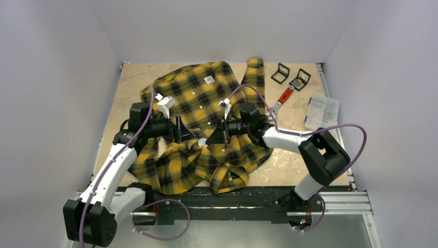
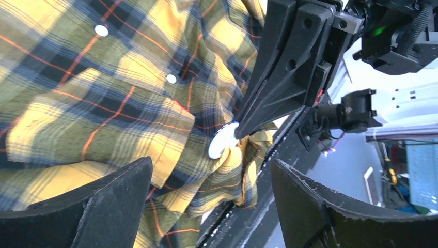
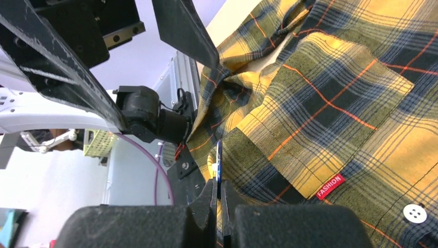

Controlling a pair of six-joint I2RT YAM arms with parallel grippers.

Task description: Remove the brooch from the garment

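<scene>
Where the plaid garment (image 2: pixel 103 103) rumples, a flat round brooch (image 2: pixel 222 140) shows.

Small booth, evenly lit
Plain walls (image 1: pixel 217 26) at nine, twelve and three o'clock; speckled tan table (image 1: pixel 134 82) between.

1. Identified as a robotics lab test cell.
2. Enclosed on three sides by plain white walls (image 1: pixel 57 77).
3. Fitted with an aluminium rail (image 1: pixel 346 202) along the near edge of a beige tabletop (image 1: pixel 134 82).
4. Wired with exposed purple cables (image 1: pixel 364 137).
</scene>
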